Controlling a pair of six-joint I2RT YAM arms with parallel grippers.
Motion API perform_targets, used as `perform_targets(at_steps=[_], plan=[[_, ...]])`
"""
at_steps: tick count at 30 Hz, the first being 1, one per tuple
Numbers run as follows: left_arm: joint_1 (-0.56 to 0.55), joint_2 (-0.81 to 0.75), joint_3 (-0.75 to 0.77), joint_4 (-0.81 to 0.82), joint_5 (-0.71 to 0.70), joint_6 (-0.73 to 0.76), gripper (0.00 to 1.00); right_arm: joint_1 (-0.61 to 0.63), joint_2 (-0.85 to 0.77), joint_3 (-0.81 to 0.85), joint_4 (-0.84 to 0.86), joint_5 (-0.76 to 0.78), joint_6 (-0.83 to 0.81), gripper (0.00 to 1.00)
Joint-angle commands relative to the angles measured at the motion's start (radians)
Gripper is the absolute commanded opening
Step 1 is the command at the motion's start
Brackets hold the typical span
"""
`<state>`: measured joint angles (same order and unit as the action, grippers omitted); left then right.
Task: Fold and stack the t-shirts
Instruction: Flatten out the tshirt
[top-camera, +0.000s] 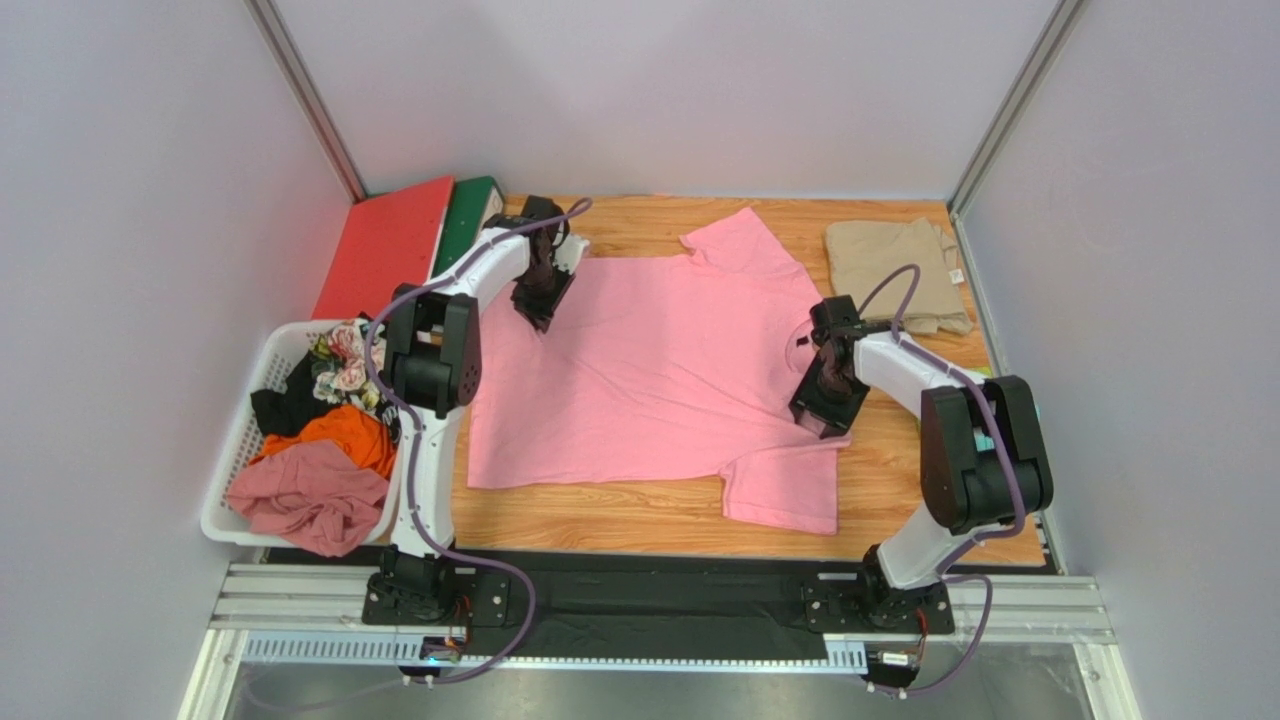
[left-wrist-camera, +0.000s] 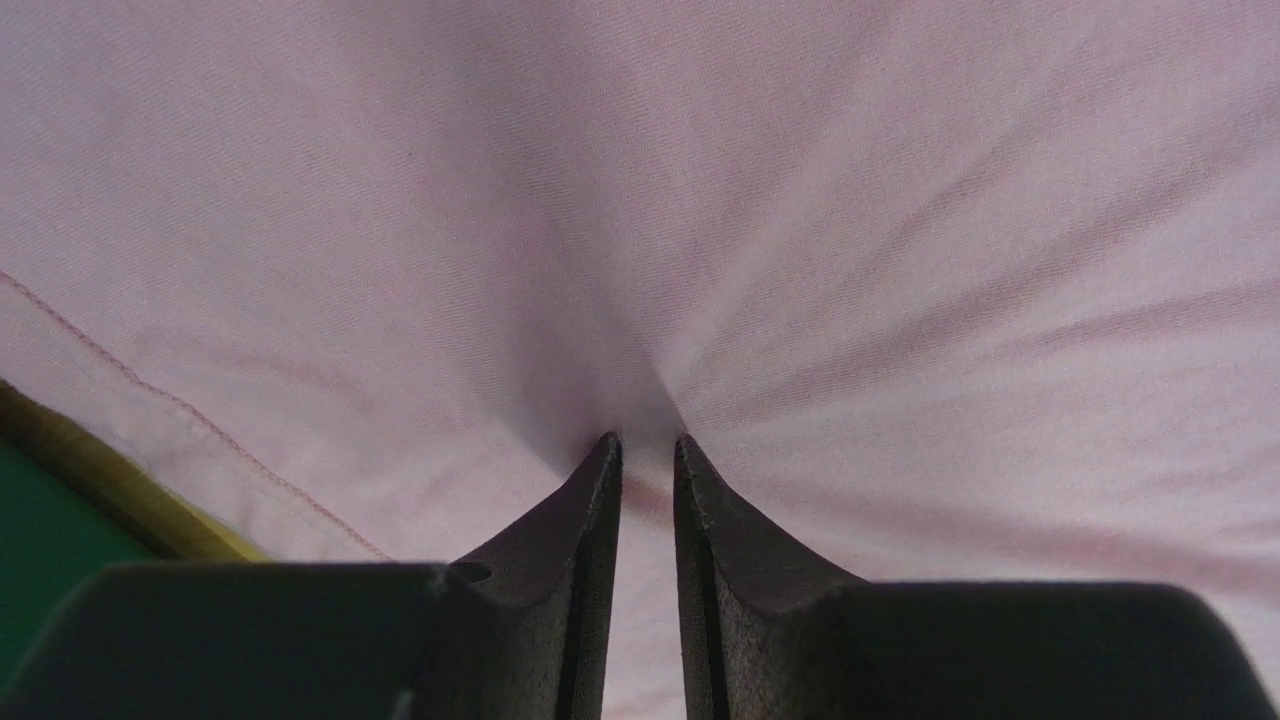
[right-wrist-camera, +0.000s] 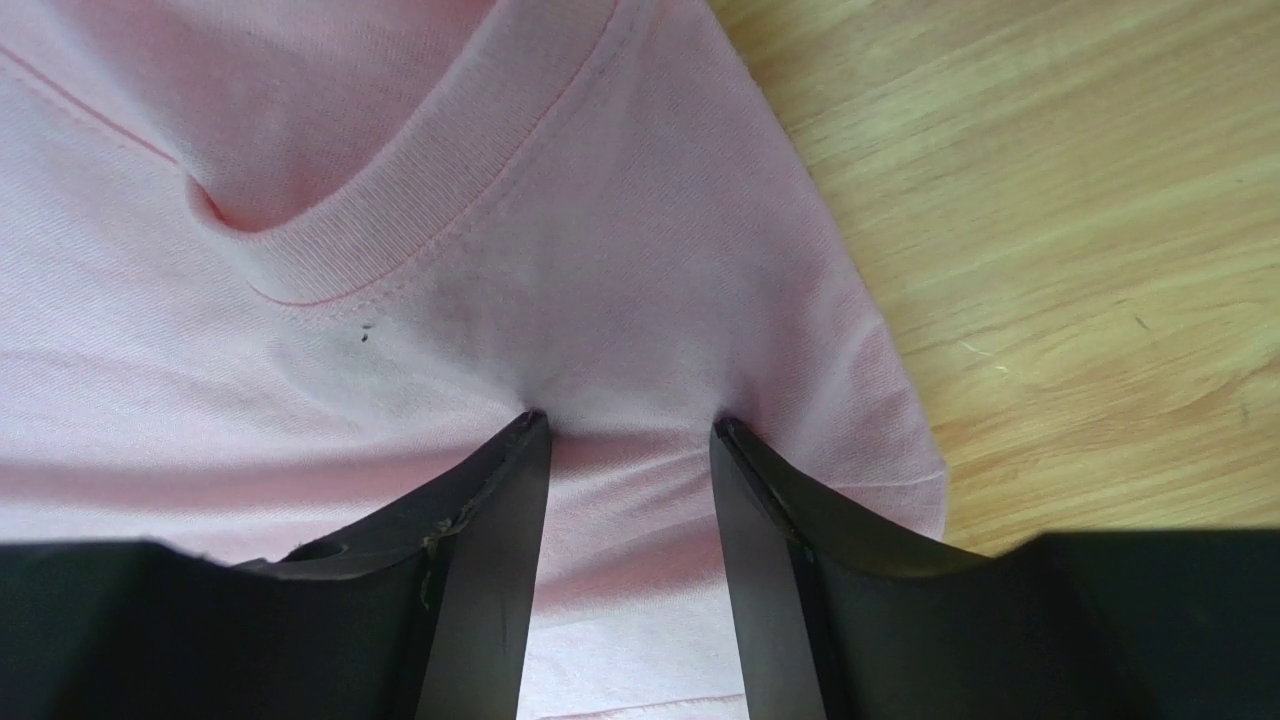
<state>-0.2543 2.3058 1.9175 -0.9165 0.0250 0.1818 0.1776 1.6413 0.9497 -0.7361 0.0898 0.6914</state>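
Note:
The light pink t-shirt (top-camera: 646, 375) lies spread flat on the wooden table (top-camera: 825, 513), sleeves toward the back and the front right. My left gripper (top-camera: 538, 308) is at its far left edge. In the left wrist view the left gripper (left-wrist-camera: 646, 440) is slightly open, pressed on the pink cloth (left-wrist-camera: 751, 180), with creases fanning out from the tips. My right gripper (top-camera: 824, 408) is at the shirt's right side by the neck. Seen from the right wrist, that gripper (right-wrist-camera: 628, 423) stands open, tips pressed into the cloth (right-wrist-camera: 601, 300) just below the ribbed collar (right-wrist-camera: 391, 225). The khaki-beige t-shirt (top-camera: 894, 270) lies folded at the back right.
A white basket (top-camera: 256, 405) of mixed clothes stands at the left edge. Red (top-camera: 388, 248) and green (top-camera: 473, 210) flat boards lean at the back left; the green one (left-wrist-camera: 45, 555) shows under the shirt's hem. Bare wood (right-wrist-camera: 1052, 225) lies right of the collar.

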Motion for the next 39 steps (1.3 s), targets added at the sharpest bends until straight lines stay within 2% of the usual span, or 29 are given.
perform_targets(at_steps=[1, 6, 13, 16, 19, 24, 33, 39], plan=[[0.021, -0.017, -0.031, -0.039, 0.001, 0.024, 0.26, -0.026, 0.040, -0.048, -0.009, 0.067, -0.036, 0.50], [0.021, -0.017, -0.029, -0.041, 0.001, 0.022, 0.26, -0.029, 0.055, 0.107, -0.087, 0.065, -0.087, 0.50], [0.021, -0.031, -0.011, -0.051, -0.004, 0.027, 0.26, -0.029, -0.075, 0.331, -0.198, -0.038, -0.050, 0.51], [0.021, -0.039, 0.011, -0.064, 0.004, 0.024, 0.26, -0.029, -0.005, 0.482, -0.206, -0.074, -0.058, 0.51], [0.021, -0.037, 0.046, -0.082, 0.019, 0.013, 0.26, -0.024, 0.135, 0.589, -0.224, -0.122, -0.072, 0.51], [0.018, -0.040, 0.083, -0.117, 0.052, 0.005, 0.26, -0.013, 0.285, 0.615, -0.185, -0.148, -0.081, 0.50], [0.018, -0.074, 0.063, -0.131, 0.061, 0.025, 0.27, -0.013, 0.431, 0.627, -0.151, -0.144, -0.093, 0.49], [0.018, -0.212, -0.112, -0.078, 0.072, 0.053, 0.27, -0.023, 0.472, 0.646, -0.169, -0.059, -0.116, 0.49]])
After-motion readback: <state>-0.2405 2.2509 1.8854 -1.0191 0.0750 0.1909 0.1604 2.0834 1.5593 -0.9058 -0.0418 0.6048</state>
